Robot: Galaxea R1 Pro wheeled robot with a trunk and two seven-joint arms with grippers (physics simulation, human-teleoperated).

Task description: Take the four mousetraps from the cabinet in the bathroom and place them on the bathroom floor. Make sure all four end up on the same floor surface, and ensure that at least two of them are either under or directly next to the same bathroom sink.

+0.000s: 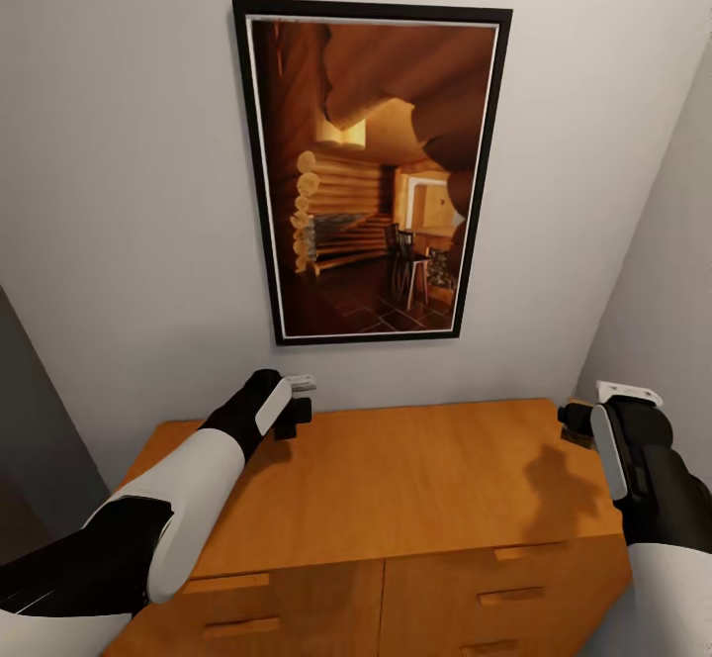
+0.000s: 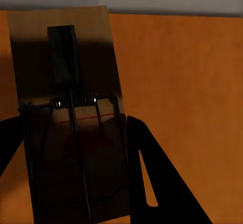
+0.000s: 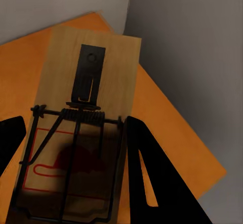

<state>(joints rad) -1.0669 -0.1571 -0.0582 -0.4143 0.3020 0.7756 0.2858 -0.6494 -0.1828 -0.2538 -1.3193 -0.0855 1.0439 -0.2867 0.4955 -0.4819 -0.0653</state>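
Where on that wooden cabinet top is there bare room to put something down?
The cabinet top is bare across its middle, between the left gripper at the back left and the right gripper at the right edge. It is crowded only at those spots, where each gripper holds a mousetrap.

Mousetrap between gripper fingers above cabinet

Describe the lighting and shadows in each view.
Head view: even, soft light; a dark arm shadow falls on the cabinet top beside the right gripper; the framed picture shows no glare. Left wrist view: dim, the mousetrap mostly in shade, two tiny glints on its spring. Right wrist view: brighter, the other mousetrap well lit, shaded near the black fingers.
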